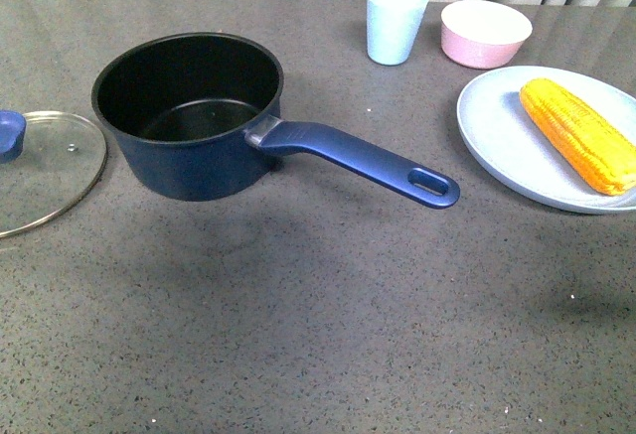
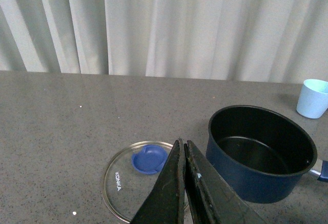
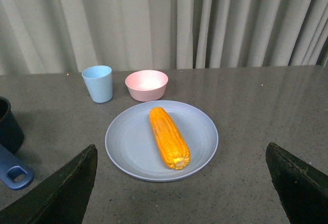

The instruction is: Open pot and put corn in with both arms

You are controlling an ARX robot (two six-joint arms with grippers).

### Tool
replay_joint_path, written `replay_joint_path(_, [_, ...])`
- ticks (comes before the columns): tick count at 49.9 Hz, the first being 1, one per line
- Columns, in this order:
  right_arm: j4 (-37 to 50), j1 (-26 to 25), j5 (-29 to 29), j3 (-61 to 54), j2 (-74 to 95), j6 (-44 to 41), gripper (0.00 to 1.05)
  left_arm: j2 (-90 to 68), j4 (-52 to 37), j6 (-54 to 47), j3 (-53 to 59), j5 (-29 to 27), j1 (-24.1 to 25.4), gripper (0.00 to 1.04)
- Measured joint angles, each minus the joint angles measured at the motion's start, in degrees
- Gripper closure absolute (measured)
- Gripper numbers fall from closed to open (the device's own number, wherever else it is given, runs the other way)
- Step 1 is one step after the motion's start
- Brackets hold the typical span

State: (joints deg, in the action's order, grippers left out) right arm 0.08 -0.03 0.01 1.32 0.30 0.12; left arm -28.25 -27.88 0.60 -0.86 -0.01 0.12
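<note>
Left pincer (image 2: 184,183) is pressed together and grips nothing. It hangs over the glass lid (image 2: 120,183), which lies flat on the bench (image 2: 61,111) just beneath its tips. The pot (image 2: 261,155), close on that pincer's right, therefore stands open and empty, ready to be filled.

Right pincer (image 3: 180,149) is spread wide, empty and touching nothing. The corn (image 3: 169,138) lies straight ahead, framed between its fingers, on a pale blue plate (image 3: 128,142). I judge I am lined up for that grasp. Beyond the plate stand a blue cup (image 3: 98,83) and a pink bowl (image 3: 146,85).
</note>
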Motion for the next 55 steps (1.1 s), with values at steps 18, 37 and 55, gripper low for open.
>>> replay_joint_path(18, [0.00, 0.00, 0.00, 0.00, -0.02, 0.00, 0.09, 8.52, 8.09, 0.00, 0.02, 0.02, 0.00, 1.03])
replay_joint_path(37, [0.00, 0.00, 0.00, 0.00, 0.00, 0.00, 0.09, 15.34, 14.88, 0.00, 0.02, 0.02, 0.00, 1.03])
replay_joint_path(55, [0.00, 0.00, 0.00, 0.00, 0.00, 0.00, 0.09, 27.19, 27.54, -0.02, 0.00, 0.02, 0.00, 1.03])
